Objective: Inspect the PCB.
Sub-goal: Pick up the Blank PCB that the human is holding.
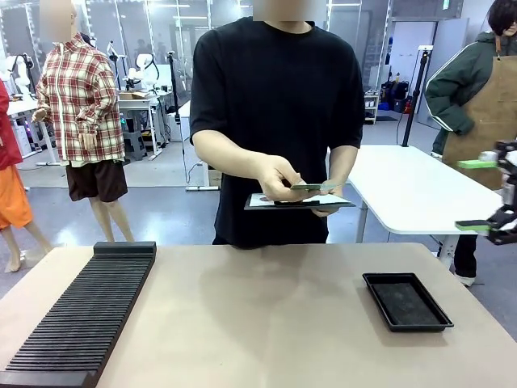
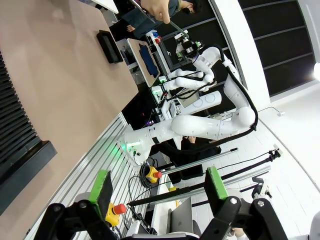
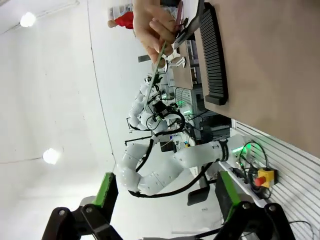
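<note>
Showing edge-on, the PCB (image 1: pixel 311 187) looks thin, green.

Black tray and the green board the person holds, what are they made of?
The black tray looks like matte plastic: dull, thin raised rim. The green board seems a stiff thin sheet, held flat in the person's hand; probably circuit-board laminate, though it is too small to be sure.

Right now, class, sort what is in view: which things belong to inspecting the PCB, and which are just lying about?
Belongs to the job:
- the PCB, held in the person's hand
- probably the dark clipboard, held just beneath it

Just lying about:
- the shallow black tray, empty, on the table
- the black slotted rack, at the table's left edge
</note>
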`<move>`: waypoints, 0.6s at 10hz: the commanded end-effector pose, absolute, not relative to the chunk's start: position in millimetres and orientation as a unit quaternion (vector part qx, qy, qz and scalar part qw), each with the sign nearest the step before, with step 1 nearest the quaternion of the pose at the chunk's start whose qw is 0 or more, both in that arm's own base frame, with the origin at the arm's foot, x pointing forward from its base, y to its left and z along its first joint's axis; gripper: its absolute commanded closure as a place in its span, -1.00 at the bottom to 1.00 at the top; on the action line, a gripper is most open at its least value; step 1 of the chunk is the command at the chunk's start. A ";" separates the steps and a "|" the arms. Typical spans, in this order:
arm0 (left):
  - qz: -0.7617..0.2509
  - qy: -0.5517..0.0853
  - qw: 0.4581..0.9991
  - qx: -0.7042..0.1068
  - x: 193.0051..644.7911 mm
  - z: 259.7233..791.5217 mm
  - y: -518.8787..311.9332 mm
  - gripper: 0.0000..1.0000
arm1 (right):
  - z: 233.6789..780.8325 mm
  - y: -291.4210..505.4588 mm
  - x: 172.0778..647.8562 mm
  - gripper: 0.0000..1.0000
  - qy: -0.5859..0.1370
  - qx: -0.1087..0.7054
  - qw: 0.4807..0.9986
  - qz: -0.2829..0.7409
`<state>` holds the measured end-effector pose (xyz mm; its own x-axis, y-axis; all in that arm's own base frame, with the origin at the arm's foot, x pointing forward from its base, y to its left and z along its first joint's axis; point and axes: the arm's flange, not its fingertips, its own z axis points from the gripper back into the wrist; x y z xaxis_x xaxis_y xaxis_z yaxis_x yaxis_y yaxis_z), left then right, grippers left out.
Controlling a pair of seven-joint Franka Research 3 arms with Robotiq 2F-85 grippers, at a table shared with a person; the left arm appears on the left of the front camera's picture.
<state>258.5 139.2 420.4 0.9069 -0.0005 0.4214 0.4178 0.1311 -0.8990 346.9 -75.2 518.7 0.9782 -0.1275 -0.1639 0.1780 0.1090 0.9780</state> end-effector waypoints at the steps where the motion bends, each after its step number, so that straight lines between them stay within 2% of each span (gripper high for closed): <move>1: -0.143 -0.165 0.735 -0.642 258.1 421.2 140.0 -0.89 | 524.9 -32.1 367.3 -1.00 0.044 0.656 0.744 -0.120; 6: -0.143 -0.165 0.735 -0.642 258.1 421.2 140.0 -0.89 | 516.3 45.4 405.8 -1.00 0.076 0.669 0.730 -0.120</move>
